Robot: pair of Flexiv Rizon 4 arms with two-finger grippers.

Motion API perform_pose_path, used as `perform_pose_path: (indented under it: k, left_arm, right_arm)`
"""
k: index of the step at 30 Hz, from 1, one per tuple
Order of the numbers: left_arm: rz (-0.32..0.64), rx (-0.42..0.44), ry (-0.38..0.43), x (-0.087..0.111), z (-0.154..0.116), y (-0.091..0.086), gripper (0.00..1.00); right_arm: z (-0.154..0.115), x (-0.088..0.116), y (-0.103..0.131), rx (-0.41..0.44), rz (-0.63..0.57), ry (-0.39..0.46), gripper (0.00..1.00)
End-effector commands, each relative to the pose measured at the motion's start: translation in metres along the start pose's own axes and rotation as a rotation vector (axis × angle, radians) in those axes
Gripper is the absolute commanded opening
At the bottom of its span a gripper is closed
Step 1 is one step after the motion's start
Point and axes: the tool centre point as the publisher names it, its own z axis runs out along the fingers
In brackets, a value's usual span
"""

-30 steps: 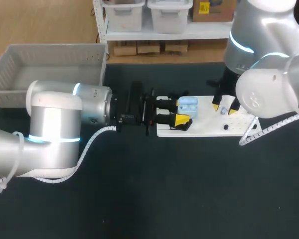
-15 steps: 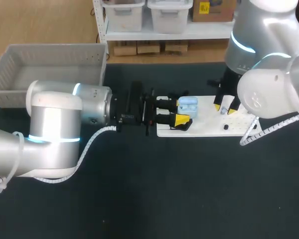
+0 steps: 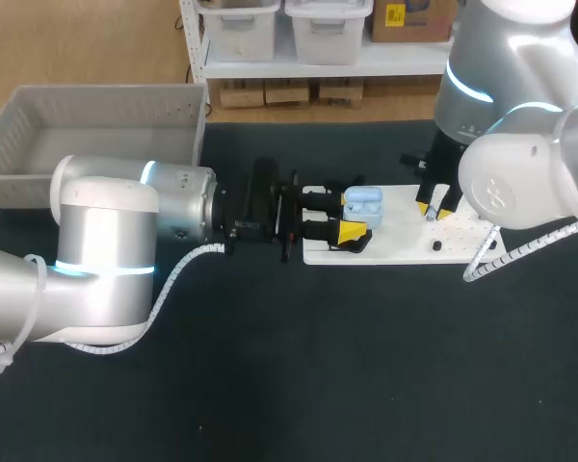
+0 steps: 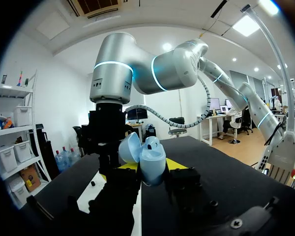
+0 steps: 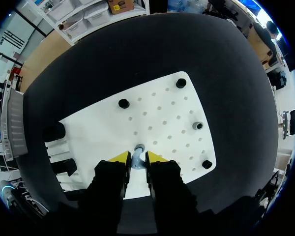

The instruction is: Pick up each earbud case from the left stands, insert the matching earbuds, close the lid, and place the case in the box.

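Our right end effector [image 5: 138, 156] has clenched onto the earbud [image 5: 138, 163]; left end effector [image 3: 352, 216], at its 9 o'clock, grasps the open case [image 3: 363, 202], so insertion looks next.

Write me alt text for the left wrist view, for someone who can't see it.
The left gripper is shut on an open pale blue earbud case, its lid tipped back. Beyond it, the right arm stands over a white board on the dark table.
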Motion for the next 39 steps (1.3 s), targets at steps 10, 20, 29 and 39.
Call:
perform_pose_path:
  k: [10,20,29,39]
  left_arm:
    - [0.003,-0.007,-0.002,0.001,0.000,-0.002,0.00]
    - [0.003,-0.007,-0.002,0.001,0.000,-0.002,0.00]
    - [0.003,-0.007,-0.002,0.001,0.000,-0.002,0.00]
    - [0.003,-0.007,-0.002,0.001,0.000,-0.002,0.00]
  right_arm:
    - [-0.015,0.002,0.000,-0.039,0.006,0.030,0.00]
    - [-0.055,0.008,-0.001,-0.079,0.013,0.042,0.00]
    - [-0.129,0.025,-0.005,-0.086,-0.027,0.062,0.00]
    - [-0.212,0.068,0.007,-0.081,-0.186,0.086,0.00]
